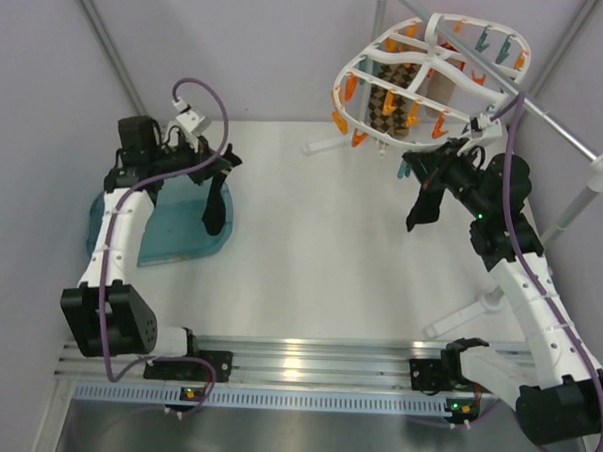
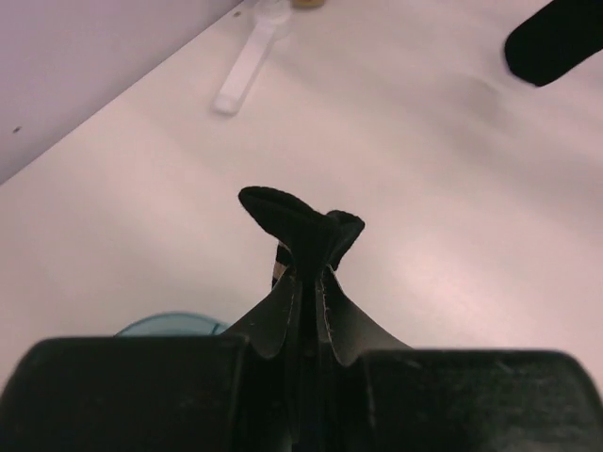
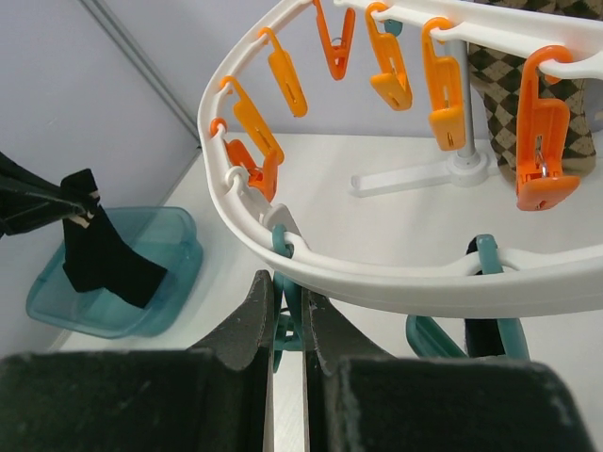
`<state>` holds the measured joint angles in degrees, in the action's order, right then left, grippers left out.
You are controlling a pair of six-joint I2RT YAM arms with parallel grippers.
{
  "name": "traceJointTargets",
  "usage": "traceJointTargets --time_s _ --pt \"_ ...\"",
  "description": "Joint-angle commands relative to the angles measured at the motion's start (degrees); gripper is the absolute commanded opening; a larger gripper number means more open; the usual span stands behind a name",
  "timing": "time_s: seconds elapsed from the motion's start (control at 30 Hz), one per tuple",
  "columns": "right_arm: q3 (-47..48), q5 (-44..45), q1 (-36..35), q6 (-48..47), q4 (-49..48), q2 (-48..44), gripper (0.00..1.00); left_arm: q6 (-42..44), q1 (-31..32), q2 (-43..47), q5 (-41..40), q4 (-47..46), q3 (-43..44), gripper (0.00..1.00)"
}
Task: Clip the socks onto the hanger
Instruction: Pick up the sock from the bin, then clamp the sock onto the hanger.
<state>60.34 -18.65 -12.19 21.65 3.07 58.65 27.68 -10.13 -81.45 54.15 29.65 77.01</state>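
The large white plastic oval ring hanger (image 1: 355,66) (image 3: 377,282), fringed with orange and teal clothespin clips, hangs tilted above the far right corner of the tabletop. One limp black fabric sock (image 1: 422,206) (image 3: 490,339) dangles below its near rim. At the wrist camera, its black fabric shows between the arms of a teal clip on that rim.

Just beside that clip, the right gripper (image 1: 421,171) (image 3: 287,315) is up against the underside of the rim. Its jaws are narrow, pinching another teal plastic clip (image 3: 283,330) between the fingers.

A brown chequered sock (image 1: 392,100) (image 3: 495,80) hangs inside the ring, on the far side. A grey metal pole stand (image 1: 551,117) runs slantwise over the hanger towards the right edge.

Well apart, near the left edge of the tabletop, the left gripper (image 1: 209,164) (image 2: 306,282) has its jaws pressed together on the second black sock (image 1: 214,207) (image 2: 292,218) (image 3: 99,259). This sock hangs straight down from the fingers, with a short fold poking out beyond the tips. It hangs over the right rim of a translucent teal plastic basin (image 1: 121,233) (image 3: 57,306) that sits against the left edge. I cannot tell whether its toe touches the basin.
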Motion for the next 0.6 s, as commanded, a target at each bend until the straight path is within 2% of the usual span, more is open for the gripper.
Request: traceJointTargets --time_s 0.0,0.07,0.1,0.17,0.2,0.23,0.27,0.33,0.37,0.43,0.57 --pt "2.95 0.20 0.32 0.41 -1.49 0.50 0.00 -22.19 8.60 5.14 -0.79 -19.67 -5.10 0.00" --pt "2.77 0.11 0.32 0.59 -2.27 0.50 0.00 -26.26 13.17 6.12 -2.81 -23.48 -6.61 0.00" --pt "2.60 0.02 0.32 0.94 -2.63 0.67 0.00 -30.89 17.47 6.91 -6.39 -26.89 -8.00 0.00" --pt "2.42 -0.15 0.32 1.29 -2.63 0.93 0.00 -37.23 21.36 7.27 -10.01 -32.51 -10.03 0.00" --pt "2.42 -0.50 0.32 1.55 -4.37 1.11 0.00 -44.22 24.77 7.44 -11.51 -35.51 -12.65 0.00" --pt "2.68 -0.77 0.41 1.73 -4.56 1.29 0.00 -46.99 26.64 7.45 -12.92 -41.54 -13.98 0.00" --pt "2.68 -0.86 0.32 2.16 -4.74 1.55 0.00 -50.67 30.57 7.53 -14.50 -43.25 -14.95 0.00" --pt "2.60 -1.12 0.32 2.96 -5.44 1.73 0.00 -52.46 34.63 7.62 -18.89 -48.34 -17.68 0.00" --pt "2.51 -1.21 0.32 3.57 -5.70 1.73 0.00 -53.16 38.48 7.19 -21.60 -48.37 -17.95 0.00" --pt "2.33 -2.00 0.32 4.36 -6.41 1.99 0.00 -54.74 41.76 6.66 -26.35 -49.94 -18.21 0.00" --pt "2.24 -2.88 0.23 7.26 -7.11 2.69 0.00 -60.54 47.91 3.15 -28.48 -58.27 -19.00 0.00"
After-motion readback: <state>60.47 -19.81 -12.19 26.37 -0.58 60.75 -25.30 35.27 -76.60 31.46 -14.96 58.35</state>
